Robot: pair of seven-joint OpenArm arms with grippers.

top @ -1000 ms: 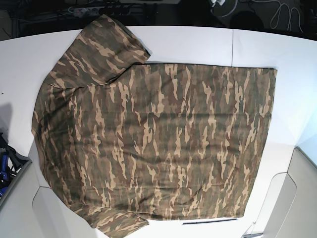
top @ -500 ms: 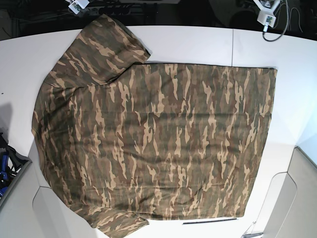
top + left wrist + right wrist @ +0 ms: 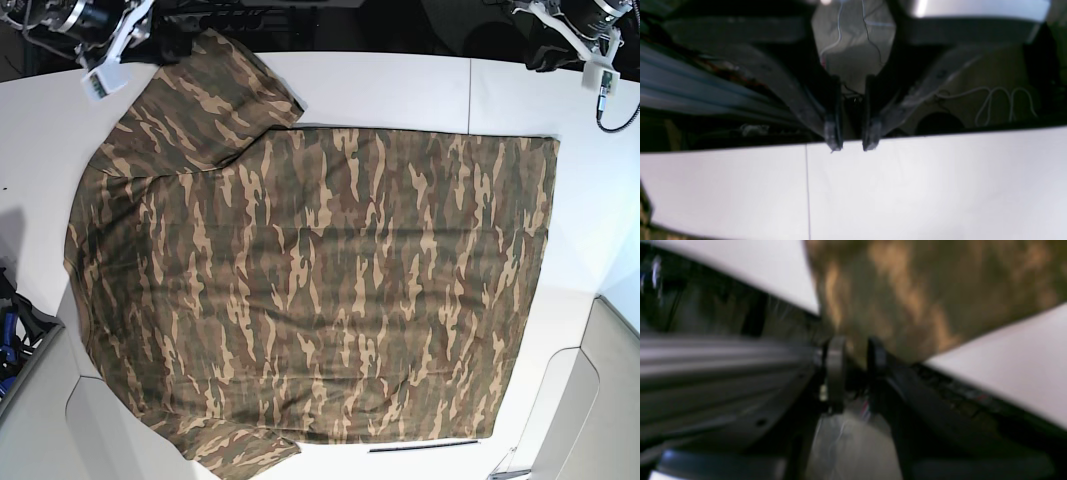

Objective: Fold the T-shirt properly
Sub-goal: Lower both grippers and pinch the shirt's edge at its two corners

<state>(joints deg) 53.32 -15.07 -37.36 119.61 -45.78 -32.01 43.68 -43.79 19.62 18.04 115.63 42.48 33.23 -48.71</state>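
Note:
The T-shirt (image 3: 310, 290), in brown, olive and tan camouflage, lies spread flat on the white table (image 3: 400, 85), with one sleeve at the top left and the hem at the right. My left gripper (image 3: 852, 143) hovers over the table's far edge (image 3: 907, 186), away from the cloth, with its jaws nearly together and nothing between them. My right gripper (image 3: 855, 353) stands just off the table edge beside the shirt's sleeve (image 3: 923, 290), with the same narrow slit and empty. In the base view the left arm (image 3: 575, 20) shows at the top right and the right arm (image 3: 100, 40) at the top left.
A seam (image 3: 806, 186) runs across the table. White cables (image 3: 1000, 100) lie on the dark floor beyond the far edge. A blue and black object (image 3: 10, 330) sits at the left edge. A grey panel (image 3: 600, 400) borders the table at the lower right.
Both arms have come into the base view at the top corners and reached further in. The T-shirt has not moved.

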